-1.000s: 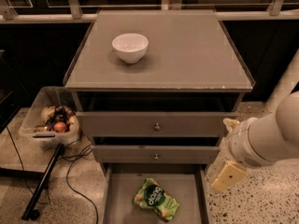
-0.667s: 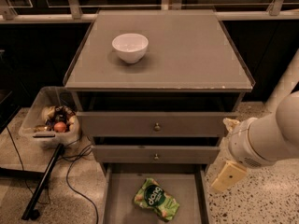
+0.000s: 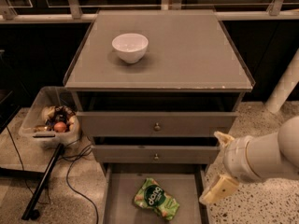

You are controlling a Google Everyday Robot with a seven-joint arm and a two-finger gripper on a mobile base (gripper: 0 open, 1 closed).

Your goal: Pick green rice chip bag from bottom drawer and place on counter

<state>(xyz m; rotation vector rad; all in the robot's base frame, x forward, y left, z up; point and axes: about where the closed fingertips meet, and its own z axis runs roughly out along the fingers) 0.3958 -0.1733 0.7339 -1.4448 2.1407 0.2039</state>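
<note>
Lying diagonally in the bottom drawer [image 3: 120, 196] is the green rice chip bag [image 3: 155, 199]; gripper [image 3: 211, 168] nearby, fingers [image 3: 219, 189] apart.

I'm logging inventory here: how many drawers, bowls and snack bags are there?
Drawers: 3, including the open bottom drawer
Bowls: 1, white bowl on counter
Snack bags: 1, green rice chip bag
Total: 5
Gripper hangs open right of the bottom drawer.

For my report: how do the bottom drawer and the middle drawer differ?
The bottom drawer is pulled far out, the middle drawer only slightly. The bottom drawer shows the green rice chip bag; the middle drawer shows a knob. Both are grey-brown. The gripper hangs beside them.
</note>
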